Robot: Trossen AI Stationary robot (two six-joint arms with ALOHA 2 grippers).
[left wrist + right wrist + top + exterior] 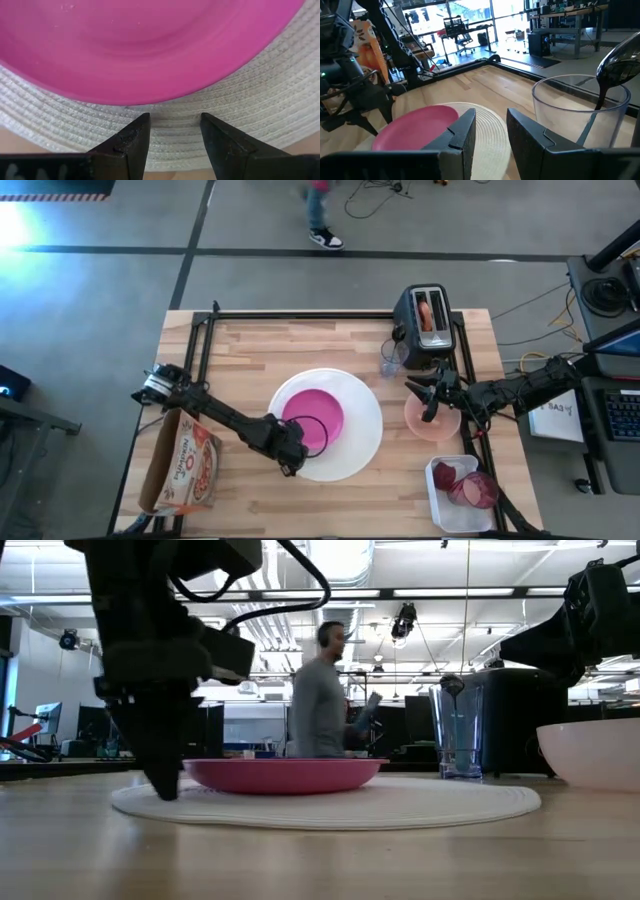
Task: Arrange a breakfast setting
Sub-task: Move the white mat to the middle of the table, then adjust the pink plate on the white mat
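A magenta plate (315, 420) lies on the large white round placemat (360, 442) at mid-table. My left gripper (291, 459) is open and points down over the white placemat's near left rim (175, 130), just beside the magenta plate's edge (150, 97). My right gripper (430, 402) is open and empty above the translucent peach bowl (440, 425), which sits on the table to the right. A clear glass (391, 360) stands behind it with the teal-handled spoon (615, 65) in it. Dark-red fruit (468, 486) lies in a white tray. The pink tumbler is out of view.
A dark toaster (427, 320) with something orange in its slot stands at the far right. A cereal box (182, 465) lies at the near left. The white tray (440, 502) sits at the near right. A person (320, 700) walks in the room beyond the table.
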